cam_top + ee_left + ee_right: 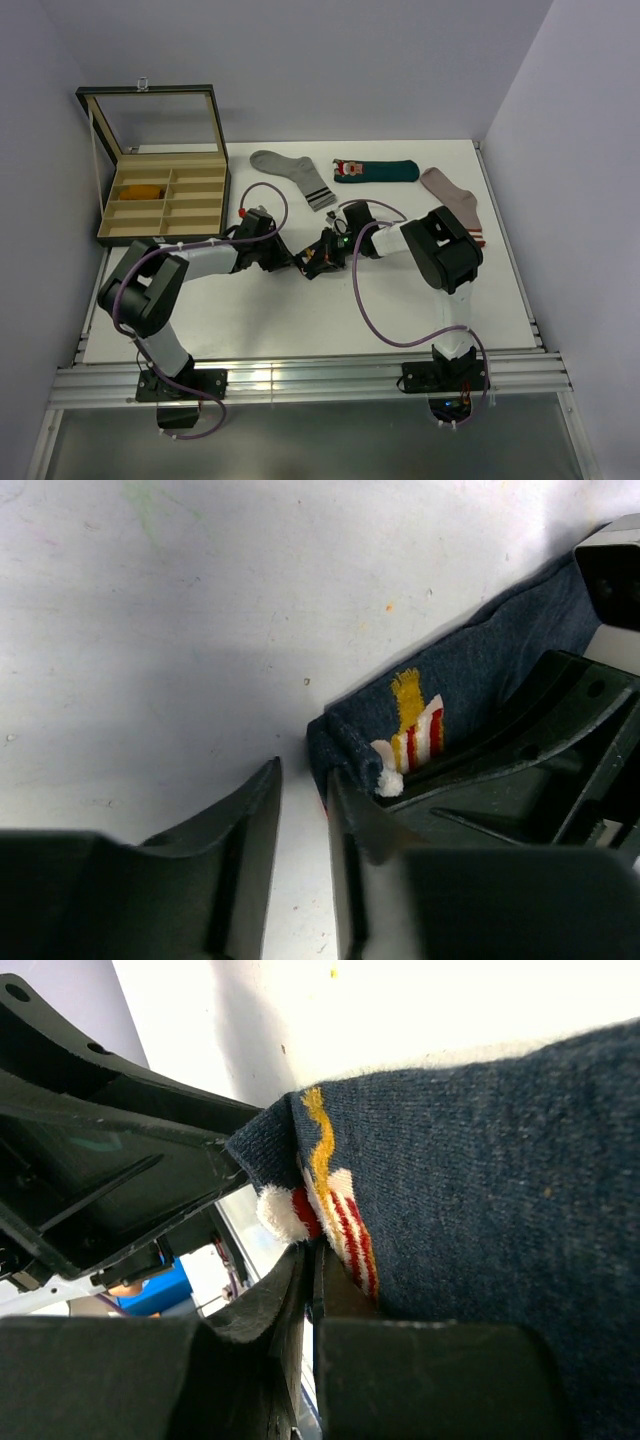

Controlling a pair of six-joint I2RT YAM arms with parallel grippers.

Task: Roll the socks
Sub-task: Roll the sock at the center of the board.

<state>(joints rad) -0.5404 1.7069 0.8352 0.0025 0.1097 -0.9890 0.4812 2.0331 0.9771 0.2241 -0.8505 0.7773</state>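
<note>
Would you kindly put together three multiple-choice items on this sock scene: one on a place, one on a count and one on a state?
1. Where is the mustard-orange sock?
A) in a compartment of the box
B) draped over an arm's cable
C) on the floor

2. How many socks lie flat along the far side of the table?
A) one
B) three
C) five

3. The right hand is:
A) wide open in the air
B) closed on the navy sock
C) holding a pen

Answers:
1 A: an orange bundle sits in a left compartment.
2 B: the grey sock, teal sock and pinkish sock lie there.
3 B: the right wrist view shows its fingers together at the sock's folded edge.
</note>
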